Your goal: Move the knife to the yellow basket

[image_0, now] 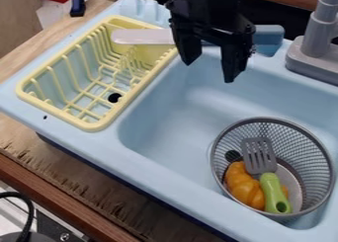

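Note:
The black gripper (210, 70) hangs over the rear of the light blue sink, open, with its two fingers apart and nothing between the tips. Behind it and to the left, the pale blade of the knife (142, 36) reaches over the back right corner of the yellow basket (98, 124). The blade's right end is hidden behind the gripper. A blue piece (269, 40) shows to the gripper's right; I cannot tell whether it is the knife's handle. The basket stands on the left side of the sink unit.
In the sink basin (173, 118), a round mesh strainer (321, 154) at the front right holds an orange item (244, 186) and a spatula with a grey head (259, 156) and green handle (274, 194). A grey faucet (316, 46) stands at the back right.

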Motion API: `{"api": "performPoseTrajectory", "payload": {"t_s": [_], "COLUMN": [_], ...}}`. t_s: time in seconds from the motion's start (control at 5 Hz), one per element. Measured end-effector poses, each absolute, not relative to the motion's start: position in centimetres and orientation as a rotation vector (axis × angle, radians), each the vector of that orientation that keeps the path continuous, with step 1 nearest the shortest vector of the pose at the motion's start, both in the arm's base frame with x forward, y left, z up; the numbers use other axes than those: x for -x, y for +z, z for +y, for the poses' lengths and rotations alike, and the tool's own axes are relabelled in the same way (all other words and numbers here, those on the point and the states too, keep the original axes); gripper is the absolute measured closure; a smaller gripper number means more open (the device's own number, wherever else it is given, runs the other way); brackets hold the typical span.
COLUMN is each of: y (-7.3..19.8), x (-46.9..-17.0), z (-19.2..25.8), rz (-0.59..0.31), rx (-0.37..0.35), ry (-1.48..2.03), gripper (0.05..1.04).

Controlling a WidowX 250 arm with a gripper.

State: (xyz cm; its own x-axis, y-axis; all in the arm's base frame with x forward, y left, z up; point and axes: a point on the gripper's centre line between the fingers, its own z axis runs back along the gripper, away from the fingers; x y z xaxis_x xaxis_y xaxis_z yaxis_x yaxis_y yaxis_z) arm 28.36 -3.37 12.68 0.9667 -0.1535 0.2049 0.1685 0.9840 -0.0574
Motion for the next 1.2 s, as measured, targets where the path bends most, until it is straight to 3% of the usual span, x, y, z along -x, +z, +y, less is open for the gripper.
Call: {"api": "performPoseTrajectory", "payload": {"t_s": [0.2,0.6,0.8,1.2], "y": [11.8,13.6,15.7,14.1], "x": [-28.0,-29.9,-31.7,-35.5], "z": [-3.3,-2.6,-2.5,-1.3], "rz": [-0.165,-0.132,-0.202,-0.186], "rx": [0.074,0.03,-0.002,-0.075], "ry": [-0.173,-0.444,-0.495,-0.477], "gripper": [0.086,0.086,0.086,0.086]}}
